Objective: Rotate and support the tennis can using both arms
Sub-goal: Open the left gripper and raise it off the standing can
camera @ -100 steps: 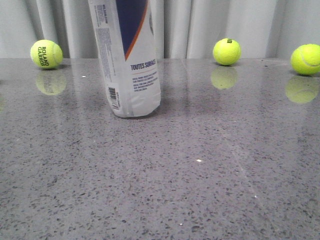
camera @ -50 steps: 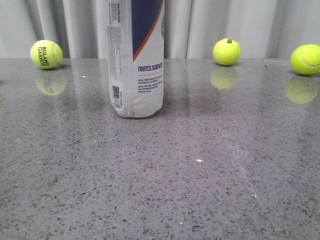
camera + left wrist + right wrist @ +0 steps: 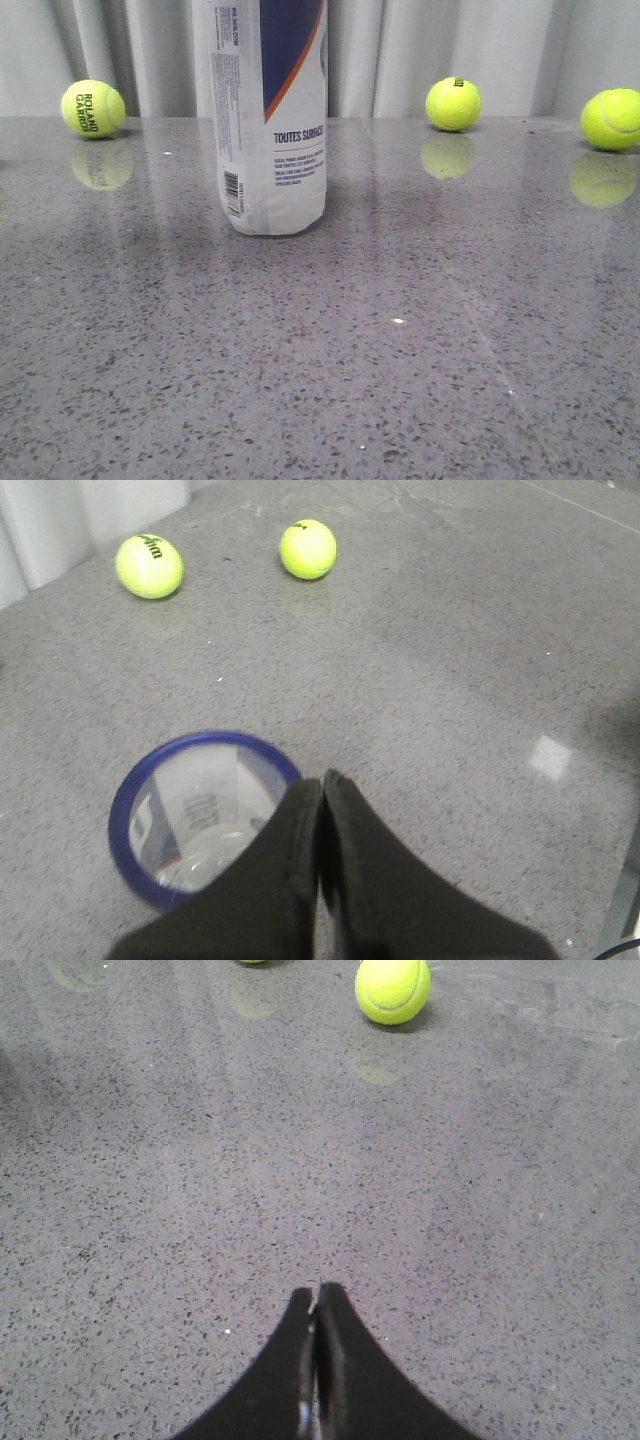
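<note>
A speckled grey stone table [image 3: 420, 380] ran back to pale curtains. The tall clear plastic tennis can [image 3: 268, 130] stood upright, upper left of centre, apparently empty: light, slick, tippy, best steadied near its navy rim. Left gripper [image 3: 322, 785] and right gripper [image 3: 316, 1295] were pressed together, holding nothing.
</note>
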You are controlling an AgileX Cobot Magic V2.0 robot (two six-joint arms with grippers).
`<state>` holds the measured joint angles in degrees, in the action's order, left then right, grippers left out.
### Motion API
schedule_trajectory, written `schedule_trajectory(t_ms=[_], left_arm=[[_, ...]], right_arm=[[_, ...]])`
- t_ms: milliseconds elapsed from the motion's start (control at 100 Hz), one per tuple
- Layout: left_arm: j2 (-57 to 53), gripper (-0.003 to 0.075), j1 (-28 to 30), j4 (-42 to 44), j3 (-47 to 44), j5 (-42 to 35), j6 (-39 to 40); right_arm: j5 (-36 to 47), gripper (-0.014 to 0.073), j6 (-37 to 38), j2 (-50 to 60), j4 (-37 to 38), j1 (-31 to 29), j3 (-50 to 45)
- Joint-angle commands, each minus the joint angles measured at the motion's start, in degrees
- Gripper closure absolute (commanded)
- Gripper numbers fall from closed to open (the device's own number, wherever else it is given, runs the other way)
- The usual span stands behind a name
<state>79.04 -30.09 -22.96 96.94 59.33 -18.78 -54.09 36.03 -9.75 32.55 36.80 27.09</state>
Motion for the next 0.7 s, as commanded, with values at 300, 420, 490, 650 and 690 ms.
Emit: schedule_trajectory(t_ms=[300, 420, 490, 650, 690], left_arm=[[-13.85, 0.0740, -0.41, 1.19, -20.62, -15.12, -0.09], [-16.93, 0.0740, -0.41, 1.19, -27.14, -16.48, 0.10], [-18.75, 0.0740, 0.35, 1.08, -29.65, -14.58, 1.31], [-23.13, 0.0740, 1.44, 3.22, -33.48, -13.99, 3.50], [-24.23, 0.0740, 1.44, 4.75, -34.22, -14.45, 3.50]], right_arm=[[3.64, 0.0661, -0.25, -0.70, 3.00, -0.02, 1.41], [3.64, 0.0661, -0.25, -0.70, 3.00, -0.02, 1.41], [3.64, 0.0661, -0.25, -0.70, 3.00, -0.02, 1.41], [3.64, 0.0661, -0.25, -0.70, 3.00, -0.02, 1.41], [3.64, 0.0661, -0.25, -0.70, 3.00, -0.02, 1.41]])
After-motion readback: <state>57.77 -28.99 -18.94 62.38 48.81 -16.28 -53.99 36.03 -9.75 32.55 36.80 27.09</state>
